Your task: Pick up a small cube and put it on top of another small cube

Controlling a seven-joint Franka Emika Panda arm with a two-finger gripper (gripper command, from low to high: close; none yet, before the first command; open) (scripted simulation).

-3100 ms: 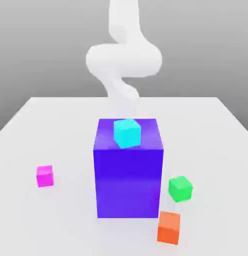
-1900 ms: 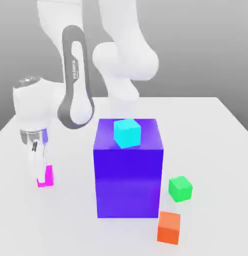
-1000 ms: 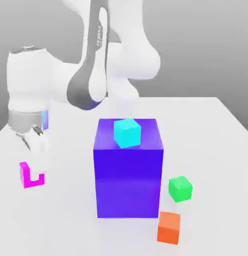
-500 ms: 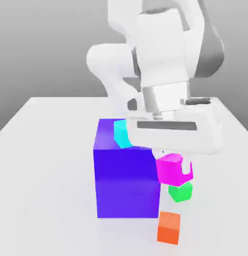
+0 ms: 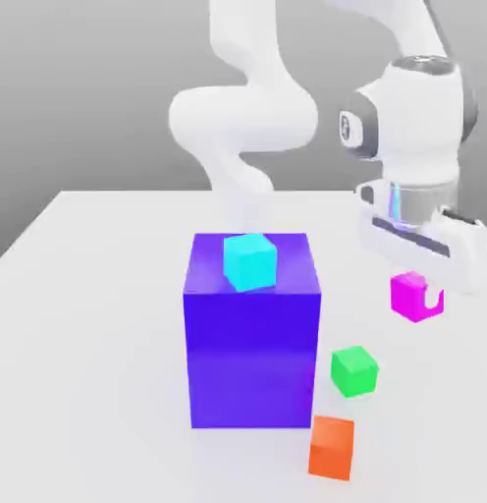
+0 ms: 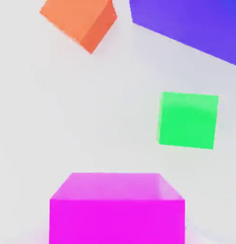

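Magenta cube [image 5: 407, 296]: clamped in the gripper [image 5: 418, 297], raised above the table [image 5: 100, 403], toward the exterior view's right. Held with the jaws closed on its sides, one finger [image 5: 432, 294] visible against it. Located farther back and farther right than the green cube [image 5: 353, 371] in the exterior view; not stacked, and apart from it. Shown close up in the hand view, with top face and one side face exposed.

Green cube: resting on the table, free of contact, just beside the large blue-purple block [image 5: 251, 359] on the exterior view's right. Top face bare. Seen in the hand view between the magenta cube and the block.

Orange cube [image 5: 331, 448]: resting on the table, nearer to the exterior camera than the green cube and apart from it.

Cyan cube [image 5: 250, 261]: seated on top of the blue-purple block, turned slightly relative to the block's edges.

Arm [image 5: 419, 123]: extended toward the exterior view's right, with the hand [image 5: 424, 246] directly above the magenta cube.
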